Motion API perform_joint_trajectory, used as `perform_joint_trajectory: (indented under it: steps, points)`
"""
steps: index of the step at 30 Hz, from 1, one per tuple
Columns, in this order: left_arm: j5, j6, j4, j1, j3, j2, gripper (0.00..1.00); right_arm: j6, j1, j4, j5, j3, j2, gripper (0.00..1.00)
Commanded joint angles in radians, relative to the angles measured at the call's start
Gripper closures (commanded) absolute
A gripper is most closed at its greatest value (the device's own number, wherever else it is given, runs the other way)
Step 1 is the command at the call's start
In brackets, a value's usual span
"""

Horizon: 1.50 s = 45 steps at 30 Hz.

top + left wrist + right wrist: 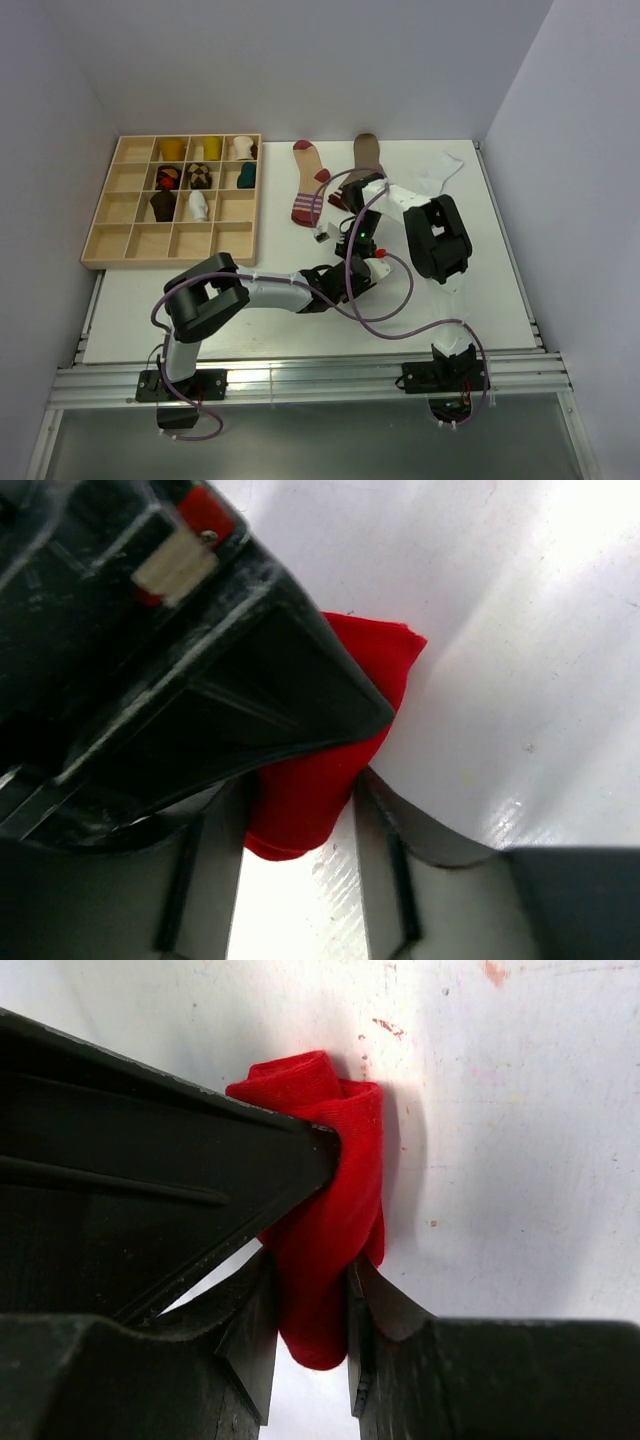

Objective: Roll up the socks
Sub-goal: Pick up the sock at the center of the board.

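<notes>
A bunched red sock (375, 665) lies on the white table, pinched from two sides. My left gripper (300, 815) is closing on its lower end. My right gripper (312, 1305) is shut on the same red sock (350, 1150), whose rolled end sticks out above the fingers. Each wrist view is half filled by the other gripper's black body. In the top view both grippers meet mid-table, left (343, 274) and right (352, 240), and hide the sock. A pale sock with red toe and striped cuff (307, 187), a brown sock (367, 153) and a white sock (446, 168) lie flat at the back.
A wooden compartment tray (100, 238) stands at the back left, with several rolled socks in its upper cells. Purple cables loop around both arms near the table's middle. White walls close in the left, back and right sides.
</notes>
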Motion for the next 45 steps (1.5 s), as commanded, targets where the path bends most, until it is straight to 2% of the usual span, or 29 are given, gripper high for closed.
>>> perform_joint_trajectory:
  steps: [1, 7, 10, 11, 13, 15, 16, 17, 23, 29, 34, 37, 40, 44, 45]
  points:
    - [0.030, 0.012, -0.054, 0.039, 0.009, 0.094, 0.53, -0.063, 0.036, -0.097, 0.017, -0.020, 0.079, 0.79]
    - [0.061, -0.002, -0.084, 0.041, 0.026, 0.119, 1.00, -0.066, 0.036, -0.115, -0.020, 0.011, 0.075, 0.77]
    - [0.079, -0.025, -0.091, 0.042, 0.020, 0.110, 1.00, -0.049, 0.033, -0.093, -0.056, 0.013, 0.041, 0.69]
    - [0.084, -0.042, -0.091, 0.044, 0.018, 0.108, 1.00, -0.043, 0.028, -0.088, -0.066, 0.013, 0.029, 0.61]
    - [0.093, -0.059, -0.100, 0.047, 0.017, 0.103, 1.00, -0.025, 0.013, -0.074, -0.104, 0.017, -0.014, 0.55]
    - [0.101, -0.085, -0.104, 0.048, 0.018, 0.097, 1.00, -0.009, -0.013, -0.068, -0.131, 0.019, -0.066, 0.44]
    - [0.107, -0.091, -0.104, 0.051, 0.012, 0.094, 1.00, 0.004, -0.024, -0.053, -0.147, 0.020, -0.082, 0.25]
    - [0.111, -0.106, -0.101, 0.051, 0.008, 0.090, 1.00, 0.032, -0.035, -0.048, -0.158, 0.022, -0.099, 0.22]
    - [0.136, -0.183, -0.068, 0.054, -0.037, 0.037, 1.00, 0.200, -0.151, 0.076, -0.197, -0.004, -0.267, 0.21]
    - [0.174, -0.258, 0.002, 0.093, -0.126, -0.143, 1.00, 0.400, -0.301, 0.151, -0.251, 0.016, -0.448, 0.21]
    - [0.171, -0.304, -0.002, 0.163, -0.166, -0.257, 1.00, 0.434, -0.389, 0.197, -0.271, -0.024, -0.565, 0.20]
    - [0.098, -0.351, -0.007, 0.201, -0.175, -0.334, 1.00, 0.472, -0.420, 0.205, -0.219, -0.029, -0.610, 0.20]
    - [-0.055, -0.455, -0.044, 0.266, -0.170, -0.423, 1.00, 0.507, -0.426, 0.219, -0.163, -0.064, -0.666, 0.20]
    - [-0.310, -0.531, -0.165, 0.338, -0.117, -0.512, 1.00, 0.524, -0.427, 0.239, -0.129, -0.111, -0.748, 0.20]
    - [-0.417, -0.543, -0.220, 0.369, -0.083, -0.516, 1.00, 0.526, -0.427, 0.234, -0.129, -0.113, -0.757, 0.20]
